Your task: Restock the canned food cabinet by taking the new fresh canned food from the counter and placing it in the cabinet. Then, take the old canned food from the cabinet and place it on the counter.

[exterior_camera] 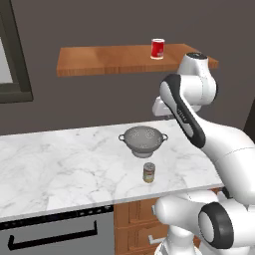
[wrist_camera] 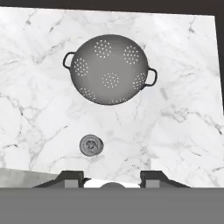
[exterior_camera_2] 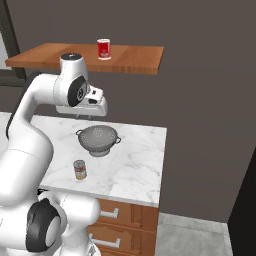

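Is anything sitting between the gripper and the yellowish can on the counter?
Nothing visible blocks it. The gripper hangs above the counter, and the tan can stands alone near the front edge. The colander sits behind the can, apart from it, not in the way.

A small tin can with a yellowish-tan label and a red patch (exterior_camera: 149, 172) stands upright on the white marble counter (exterior_camera: 60, 159), close to its front edge. From above, its grey ribbed lid with a pull tab shows, the can resting alone on the veined stone. Up on the wall, a bright red can with a white band and silvery top (exterior_camera: 157, 49) stands upright on the reddish-brown wooden shelf (exterior_camera: 99, 60), a long thin open board, toward its right end and nearer the front.
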{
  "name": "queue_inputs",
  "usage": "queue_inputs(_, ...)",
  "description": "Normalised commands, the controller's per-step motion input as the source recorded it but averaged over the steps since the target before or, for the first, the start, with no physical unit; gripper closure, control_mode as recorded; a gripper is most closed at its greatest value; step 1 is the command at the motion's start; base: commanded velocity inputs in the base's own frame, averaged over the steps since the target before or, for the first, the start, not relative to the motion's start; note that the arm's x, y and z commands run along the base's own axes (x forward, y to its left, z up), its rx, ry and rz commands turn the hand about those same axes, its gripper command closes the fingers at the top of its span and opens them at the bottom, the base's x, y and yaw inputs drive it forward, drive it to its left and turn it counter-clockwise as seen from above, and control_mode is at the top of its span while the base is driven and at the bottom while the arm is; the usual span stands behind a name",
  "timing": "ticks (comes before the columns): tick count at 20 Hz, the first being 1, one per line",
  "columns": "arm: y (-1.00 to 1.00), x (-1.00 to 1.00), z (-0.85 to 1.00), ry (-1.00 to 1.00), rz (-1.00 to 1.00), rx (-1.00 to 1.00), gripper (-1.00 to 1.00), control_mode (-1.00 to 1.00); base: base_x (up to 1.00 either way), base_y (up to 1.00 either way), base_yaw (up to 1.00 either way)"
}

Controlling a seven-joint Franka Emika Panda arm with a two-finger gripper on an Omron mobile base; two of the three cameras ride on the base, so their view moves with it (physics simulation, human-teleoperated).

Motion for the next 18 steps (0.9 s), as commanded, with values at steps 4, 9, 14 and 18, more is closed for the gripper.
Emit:
queue_inputs(4, 0.22, -0.02, -0.01, 0.0, 0.05, -0.03, -1.0, -1.0, 0.0, 0.0, 0.0)
queue_inputs(9, 0.47, 0.0, -0.55, 0.18, 0.04, 0.0, -1.0, -1.0, 0.0, 0.0, 0.0)
queue_inputs(14, 0.23, 0.0, -1.0, 0.26, 0.05, 0.0, -1.0, -1.0, 0.0, 0.0, 0.0)
queue_inputs(18, 0.14, -0.07, -1.0, 0.23, 0.02, 0.0, -1.0, -1.0, 0.0, 0.0, 0.0)
